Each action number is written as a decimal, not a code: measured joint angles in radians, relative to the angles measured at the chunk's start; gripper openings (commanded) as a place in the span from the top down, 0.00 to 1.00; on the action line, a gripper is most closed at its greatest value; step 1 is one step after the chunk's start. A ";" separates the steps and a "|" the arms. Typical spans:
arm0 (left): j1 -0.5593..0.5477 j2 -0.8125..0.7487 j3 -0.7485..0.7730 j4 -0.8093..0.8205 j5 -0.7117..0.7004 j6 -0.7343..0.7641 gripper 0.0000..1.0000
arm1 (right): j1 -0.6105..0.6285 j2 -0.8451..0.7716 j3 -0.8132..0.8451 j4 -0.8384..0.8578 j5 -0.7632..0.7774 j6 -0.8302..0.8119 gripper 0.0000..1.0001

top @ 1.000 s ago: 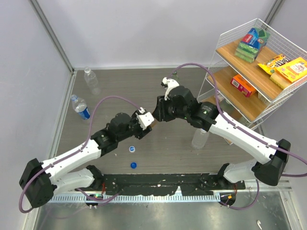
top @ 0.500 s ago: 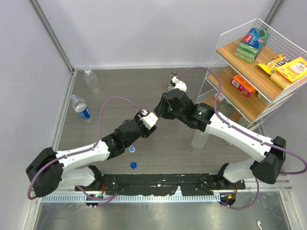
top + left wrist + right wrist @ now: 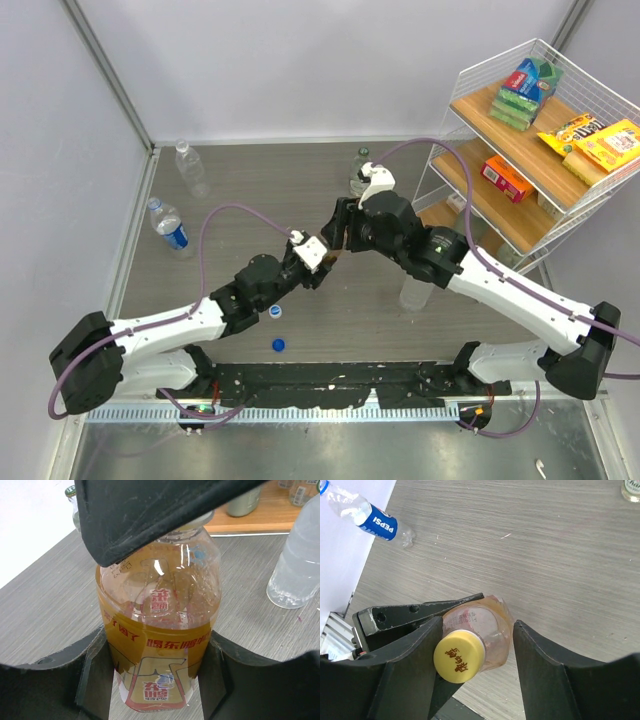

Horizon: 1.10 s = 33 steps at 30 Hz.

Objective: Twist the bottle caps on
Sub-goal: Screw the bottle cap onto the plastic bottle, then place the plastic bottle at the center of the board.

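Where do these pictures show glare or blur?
Left wrist view: white glints on the amber bottle near its shoulder; a finger of the right end effector crosses the top, dark and featureless, close to the lens. Right wrist view: cap and table grain sharp, no glare. Top view: even light, only faint shadows.

The clear bottle (image 3: 370, 515) carries a blue PEPSI label (the amber bottle (image 3: 160, 630) shows red Chinese characters).
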<state>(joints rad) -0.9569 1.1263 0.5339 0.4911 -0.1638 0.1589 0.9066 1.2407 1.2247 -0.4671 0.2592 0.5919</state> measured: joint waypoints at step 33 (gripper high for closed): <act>0.005 -0.250 0.001 -0.203 -0.255 -0.339 0.00 | -0.307 0.301 0.131 0.045 0.301 -0.245 0.91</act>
<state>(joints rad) -0.9520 0.8761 0.5346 0.2882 -0.4191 -0.1799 0.5999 1.5417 1.3560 -0.4221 0.5602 0.3473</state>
